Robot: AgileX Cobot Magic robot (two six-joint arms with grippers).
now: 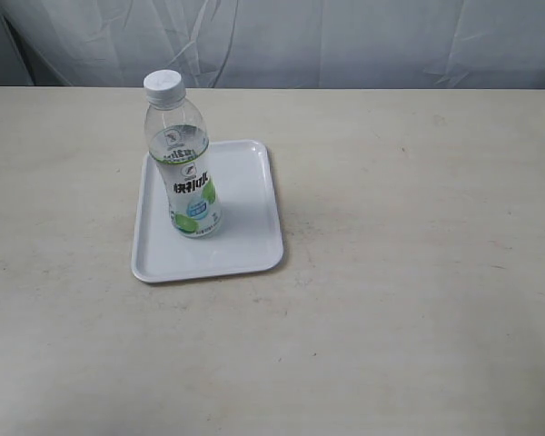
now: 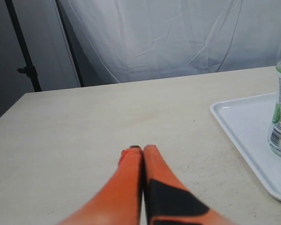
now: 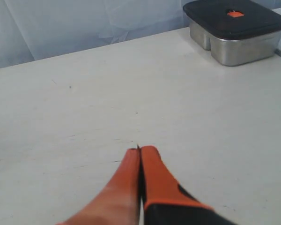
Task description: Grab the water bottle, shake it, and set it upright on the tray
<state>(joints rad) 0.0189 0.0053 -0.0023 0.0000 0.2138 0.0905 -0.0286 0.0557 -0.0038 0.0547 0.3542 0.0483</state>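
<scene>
Closest to lens: left fingers (image 2: 143, 151) pressed together, empty; right fingers (image 3: 140, 151) pressed together, empty; both well above bench (image 1: 418, 318). Mid-bench: tray (image 1: 250, 213), lying flat. On tray, toward its left half: water bottle (image 1: 186, 173), upright, capped. Farther off, right wrist view: lidded steel container (image 3: 234, 33). Hazard for you: tall narrow bottle, light tray; any sideways arm sweep likely topples it. Hold arms clear.

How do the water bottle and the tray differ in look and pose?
The water bottle stands upright; the tray lies flat on the table. The bottle is clear with a green-and-white label; the tray is plain white. The bottle is round, the tray rectangular. Both have white parts: the cap matches the tray.
</scene>
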